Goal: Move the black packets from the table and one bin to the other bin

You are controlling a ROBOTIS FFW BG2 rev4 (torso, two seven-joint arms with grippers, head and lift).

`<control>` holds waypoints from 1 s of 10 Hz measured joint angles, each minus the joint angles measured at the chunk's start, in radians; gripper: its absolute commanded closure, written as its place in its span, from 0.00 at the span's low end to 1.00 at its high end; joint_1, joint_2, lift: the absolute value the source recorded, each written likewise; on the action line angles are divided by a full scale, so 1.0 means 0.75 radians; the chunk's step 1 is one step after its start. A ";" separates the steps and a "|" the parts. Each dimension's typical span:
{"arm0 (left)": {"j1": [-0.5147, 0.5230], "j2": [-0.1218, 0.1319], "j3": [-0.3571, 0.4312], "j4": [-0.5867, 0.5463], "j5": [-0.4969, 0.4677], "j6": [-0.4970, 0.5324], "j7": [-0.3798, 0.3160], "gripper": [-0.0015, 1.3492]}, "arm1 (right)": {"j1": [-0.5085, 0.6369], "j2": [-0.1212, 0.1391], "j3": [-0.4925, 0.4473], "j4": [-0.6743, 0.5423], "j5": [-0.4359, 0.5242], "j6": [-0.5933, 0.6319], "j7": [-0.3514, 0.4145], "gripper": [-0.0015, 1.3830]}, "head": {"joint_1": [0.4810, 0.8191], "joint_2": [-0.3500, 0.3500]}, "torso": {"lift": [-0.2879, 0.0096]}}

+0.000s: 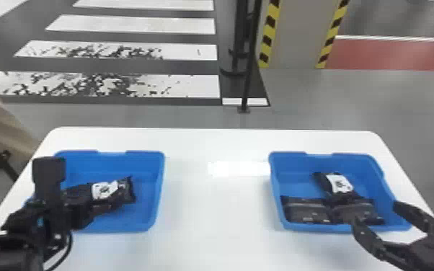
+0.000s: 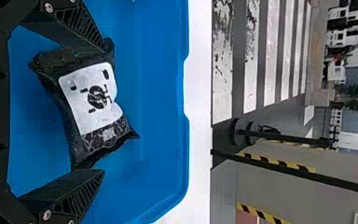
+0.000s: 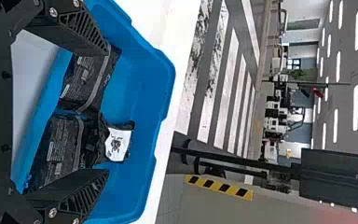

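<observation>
Head view: a white table (image 1: 212,212) carries two blue bins set well apart. Over the left bin (image 1: 144,220) is the left gripper (image 1: 78,209), beside a black packet with a white label (image 1: 105,190) lying inside that bin. The right bin (image 1: 275,180) contains three black packets: two darker-faced ones (image 1: 306,210) (image 1: 358,210) side by side along the near wall, and a white-labelled one (image 1: 339,183) behind them. The right gripper (image 1: 377,214) is at this bin's near right corner, its fingers spread. Left wrist view: the left gripper's jaws stand open, with the labelled packet in the gap between the fingers; whether either finger touches it cannot be determined. Right wrist view: the right gripper's jaws are likewise parted, grasping nothing, with the three packets in the bin past the fingers.
</observation>
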 measured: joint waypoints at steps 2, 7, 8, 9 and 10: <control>-0.063 0.019 -0.006 0.101 0.004 -0.006 -0.013 0.08 | -0.007 0.002 0.003 0.013 -0.001 0.000 0.010 0.10 | 0.63 0.43 | 0.60; -0.142 0.043 0.026 0.214 -0.062 0.020 -0.036 0.09 | -0.016 0.002 0.003 0.031 0.000 0.000 0.031 0.10 | 0.63 0.48 | 0.60; -0.148 0.045 0.025 0.231 -0.065 0.036 -0.041 0.12 | -0.017 0.002 0.003 0.033 0.001 -0.003 0.033 0.10 | 0.63 0.49 | 0.60; -0.161 0.047 0.023 0.257 -0.074 0.055 -0.053 0.31 | -0.017 0.002 0.003 0.036 0.001 -0.008 0.035 0.10 | 0.63 0.48 | 0.60; -0.182 0.051 0.018 0.285 -0.105 0.084 -0.059 0.69 | -0.019 0.002 0.003 0.038 0.000 -0.012 0.035 0.10 | 0.63 0.49 | 0.60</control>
